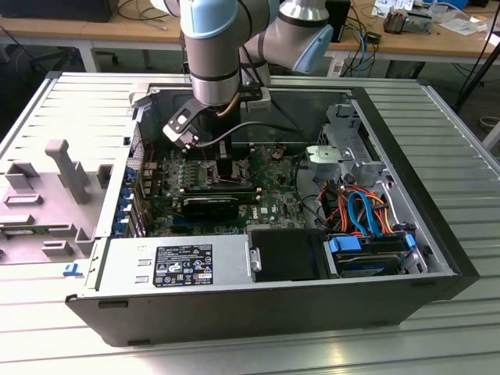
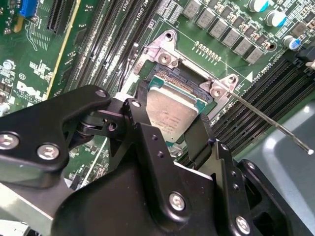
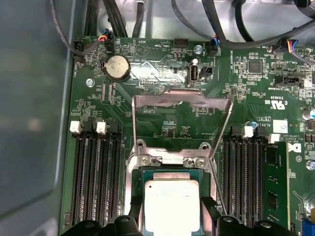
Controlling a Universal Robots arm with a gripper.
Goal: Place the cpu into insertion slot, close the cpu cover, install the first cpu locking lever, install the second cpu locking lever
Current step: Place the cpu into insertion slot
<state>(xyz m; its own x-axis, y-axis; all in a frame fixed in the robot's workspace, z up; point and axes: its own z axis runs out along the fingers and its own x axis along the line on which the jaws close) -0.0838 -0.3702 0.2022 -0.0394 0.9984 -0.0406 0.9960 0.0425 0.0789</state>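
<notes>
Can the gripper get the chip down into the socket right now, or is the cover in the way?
Probably yes. The cover stands swung open, clear of the socket, and the gripper seems to hold the chip between its fingers right over it, with nothing seen between them.

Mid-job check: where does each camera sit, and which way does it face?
Exterior view: off-robot, looking down into the open black computer case; the grey-and-blue arm reaches in.
Second wrist view: wrist-mounted, looking slantwise past the black gripper at the silver-topped square cpu.
First wrist view: wrist-mounted, squarely facing the green circuit board; black fingertips show.
Both wrist views share the gripped cpu.
</notes>
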